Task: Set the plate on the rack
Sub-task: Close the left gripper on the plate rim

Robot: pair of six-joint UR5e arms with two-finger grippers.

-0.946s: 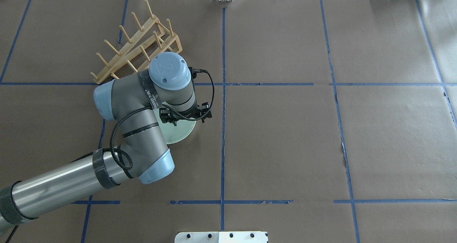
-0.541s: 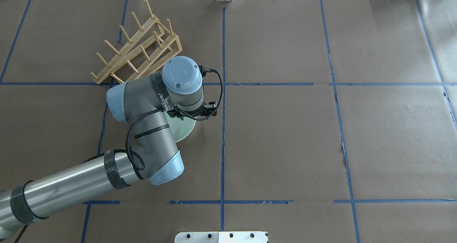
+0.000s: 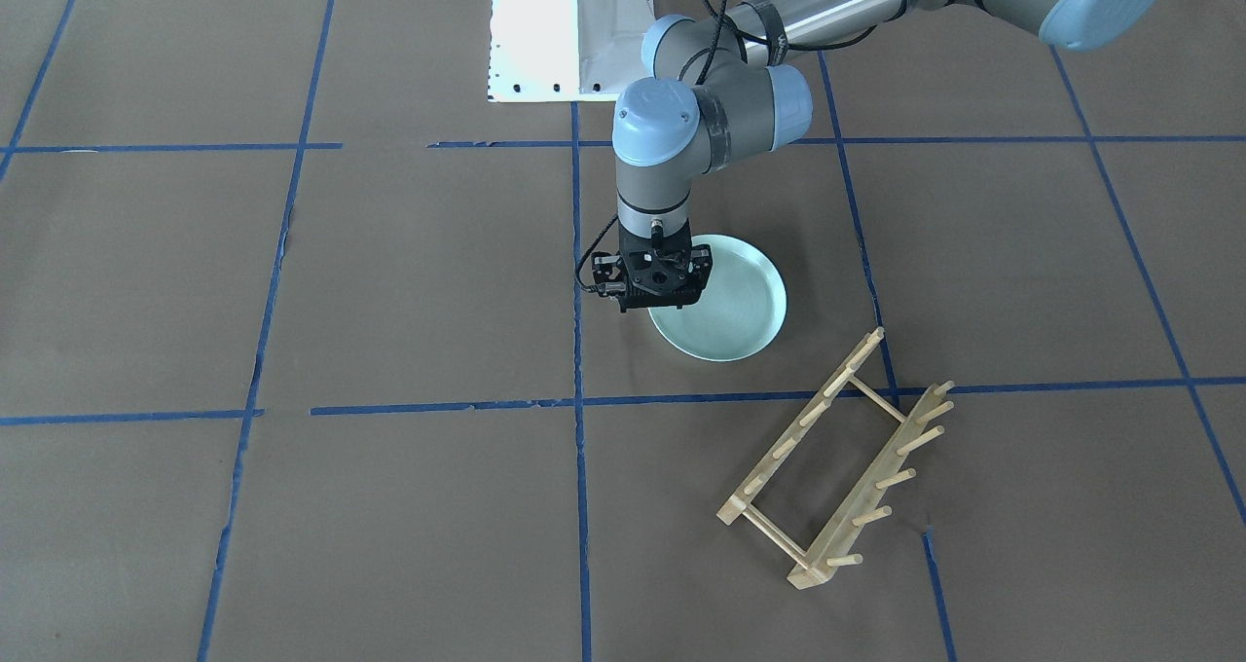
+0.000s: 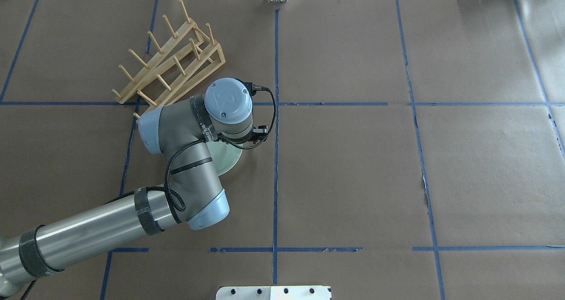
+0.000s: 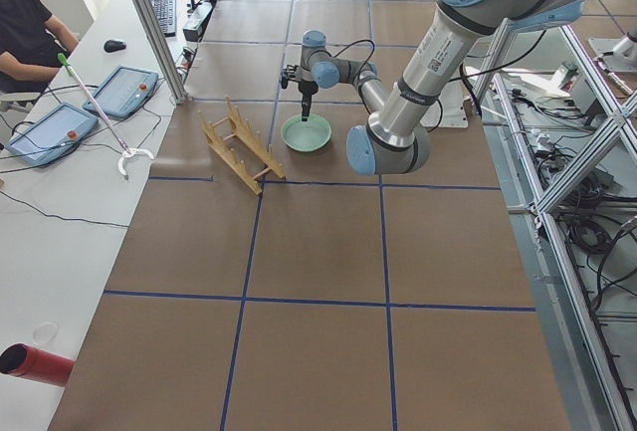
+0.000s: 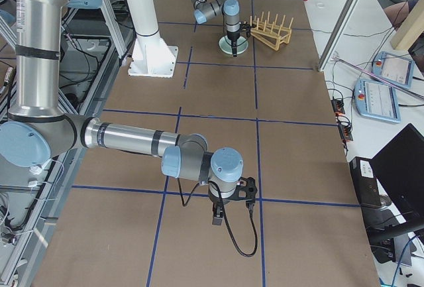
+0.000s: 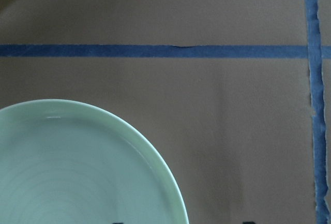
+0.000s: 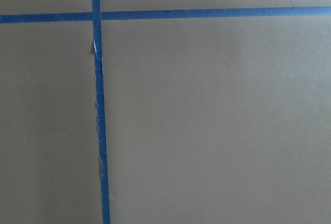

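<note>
The pale mint-green plate lies flat on the brown paper; it also shows in the overhead view and the left wrist view. My left gripper points straight down over the plate's rim on the side away from the rack. In the left wrist view two dark fingertips stand apart at the bottom edge, with the rim between them, so it is open. The wooden rack stands apart from the plate, also seen from overhead. My right gripper hangs far off; I cannot tell its state.
Blue tape lines cross the brown paper. The white robot base stands at the table's edge. An operator sits beside the table with tablets. A red cylinder lies on the side bench.
My left wrist has moved right and a little toward the robot, over the plate's edge, uncovering more of the rack. The plate and rack have not moved.
</note>
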